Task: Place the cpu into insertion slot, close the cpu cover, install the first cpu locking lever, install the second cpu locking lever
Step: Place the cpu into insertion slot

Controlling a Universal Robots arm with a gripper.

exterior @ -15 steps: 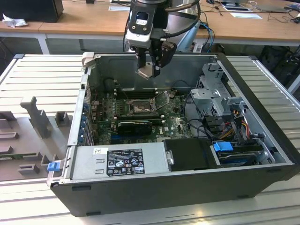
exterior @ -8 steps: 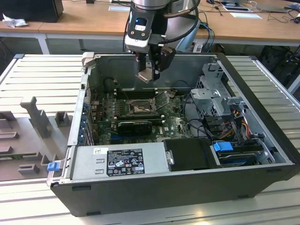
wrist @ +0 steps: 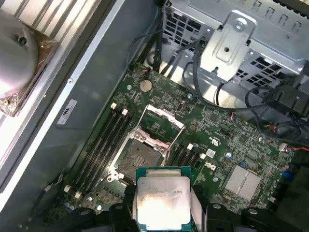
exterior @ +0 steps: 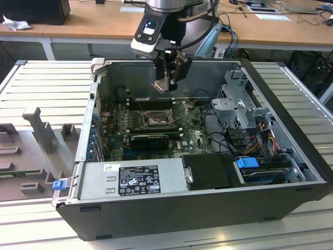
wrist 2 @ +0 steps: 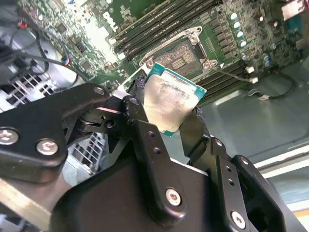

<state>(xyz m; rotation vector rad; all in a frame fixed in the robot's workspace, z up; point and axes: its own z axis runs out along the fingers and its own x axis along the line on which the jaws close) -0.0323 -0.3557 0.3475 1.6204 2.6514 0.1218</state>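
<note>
The fingers [wrist 2: 143, 126] are clamped on opposite edges of the cpu [wrist: 163, 200], holding it flat and metal top up, above and apart from the open insertion slot [wrist: 140, 157], whose cpu cover [wrist: 163, 120] seems swung up to leave it free.

The silver, green-edged cpu [wrist: 163, 202] sits clamped in the end effector [wrist 2: 169, 113]; below it the insertion slot [wrist: 140, 157] lies open, cpu cover [wrist: 163, 120] raised.
</note>
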